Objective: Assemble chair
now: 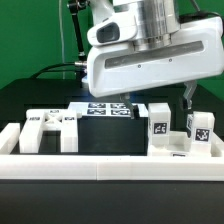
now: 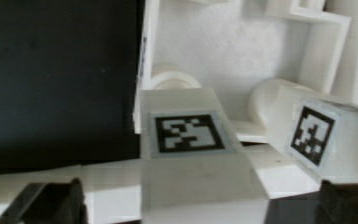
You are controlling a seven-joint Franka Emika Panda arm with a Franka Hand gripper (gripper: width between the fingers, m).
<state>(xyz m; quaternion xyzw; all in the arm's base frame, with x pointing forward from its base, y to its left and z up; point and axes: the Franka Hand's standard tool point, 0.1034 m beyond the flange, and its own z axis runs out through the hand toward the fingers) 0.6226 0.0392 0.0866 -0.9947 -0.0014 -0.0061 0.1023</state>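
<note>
The chair is in loose white parts with square marker tags. In the exterior view a frame-like panel lies at the left, and two tagged blocks stand at the right. My gripper hangs just above the nearer tagged block. In the wrist view that block lies between my fingers, with a second tagged piece beside it and a large white panel beyond. My gripper is open, and its dark fingertips stand well apart on either side of the block without touching it.
The marker board lies flat on the black table behind the parts. A white rail runs along the front, with raised ends at both sides. A green wall stands behind.
</note>
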